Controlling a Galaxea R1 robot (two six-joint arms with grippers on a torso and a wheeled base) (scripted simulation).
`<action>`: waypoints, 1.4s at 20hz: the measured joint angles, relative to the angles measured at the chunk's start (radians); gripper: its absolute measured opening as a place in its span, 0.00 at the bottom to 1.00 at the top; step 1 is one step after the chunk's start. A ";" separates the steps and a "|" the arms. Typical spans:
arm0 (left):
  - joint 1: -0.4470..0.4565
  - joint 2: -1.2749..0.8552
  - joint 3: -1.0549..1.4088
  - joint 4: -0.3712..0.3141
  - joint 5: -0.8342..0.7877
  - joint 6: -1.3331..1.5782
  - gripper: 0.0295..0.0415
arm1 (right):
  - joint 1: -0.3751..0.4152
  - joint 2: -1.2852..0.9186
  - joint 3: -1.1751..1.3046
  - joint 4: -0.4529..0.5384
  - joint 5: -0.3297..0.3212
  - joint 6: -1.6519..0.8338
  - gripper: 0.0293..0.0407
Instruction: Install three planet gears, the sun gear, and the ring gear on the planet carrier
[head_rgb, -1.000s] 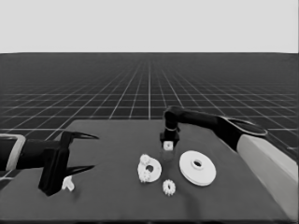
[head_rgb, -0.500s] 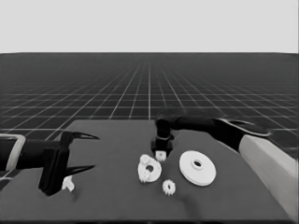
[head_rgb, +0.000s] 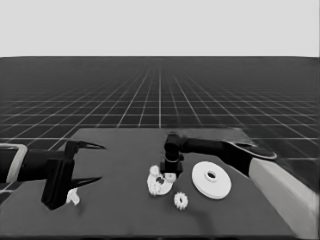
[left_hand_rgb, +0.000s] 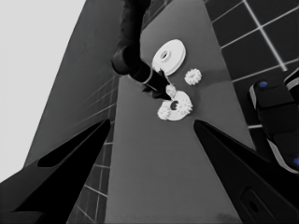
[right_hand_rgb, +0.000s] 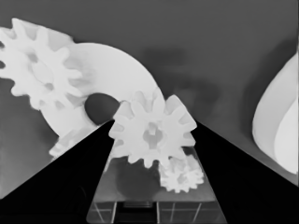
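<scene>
My right gripper (head_rgb: 169, 172) hangs over the far right edge of the smaller round part (head_rgb: 156, 187), the planet carrier. It is shut on a small toothed gear (right_hand_rgb: 153, 133), gripped between the two black fingers and held just above the carrier (right_hand_rgb: 112, 79). Two gears sit on the carrier: one (right_hand_rgb: 39, 65) fully in view, the other (right_hand_rgb: 70, 141) partly behind a finger. A fourth gear (head_rgb: 180, 200) lies loose on the table in front. The larger round part (head_rgb: 211, 179), the ring gear, lies to the right. My left gripper (head_rgb: 102, 162) waits open over the table's left end.
A thin white piece (head_rgb: 73, 196) lies on the table under the left gripper's fingers, not held. The right arm's pale grey part (head_rgb: 280, 195) fills the lower right corner. Dark machinery with blue lights (left_hand_rgb: 275, 121) shows past the table's edge.
The right gripper, carrying the gear, has moved left and nearer, from the table's far middle down to the smaller round part. The left arm has stayed still.
</scene>
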 joint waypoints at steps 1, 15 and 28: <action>0.000 0.000 0.000 0.000 0.000 0.000 0.75 | -0.007 0.002 -0.007 -0.007 0.004 -0.004 0.17; 0.000 0.000 0.000 0.000 0.000 0.000 0.75 | -0.016 0.005 -0.017 -0.016 0.009 -0.009 0.81; 0.000 0.000 0.000 0.000 0.000 0.000 0.75 | 0.125 -0.176 0.450 0.109 -0.083 0.263 0.81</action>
